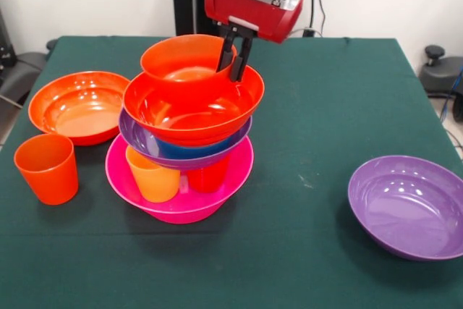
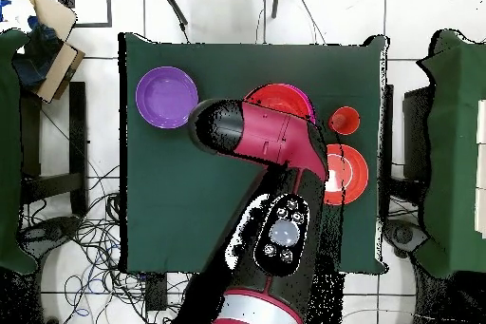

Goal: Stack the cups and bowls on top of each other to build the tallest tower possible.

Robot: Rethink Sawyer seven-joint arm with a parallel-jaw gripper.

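Step in hand, as I judge it: placing the small orange bowl [image 1: 187, 58] on top of the tower [image 1: 184, 132]; gripper [image 1: 233, 54] comes down from 12 o'clock, fingers narrow and pinching that bowl's rim at its 3 o'clock side; the bowl is still held tilted over the wide orange bowl [image 1: 194, 106]; next move probably calls for letting go cleanly and lifting straight up without dragging the pile, which leans a bit.

Tower at table centre, slightly toward 9 o'clock; pink bowl [image 1: 179, 179] is the base, holding a yellow-orange cup [image 1: 153, 174] and a red cup [image 1: 208, 175] upright inside; on them a purple bowl [image 1: 145, 137] with a blue bowl [image 1: 189, 150] in it.

Loose: wide orange bowl [image 1: 78, 107] at 9 o'clock, empty; orange cup [image 1: 47, 168] at 8 o'clock; purple bowl [image 1: 407, 206] at 4 o'clock, empty; the overhead view mostly shows the arm [image 2: 275, 206].
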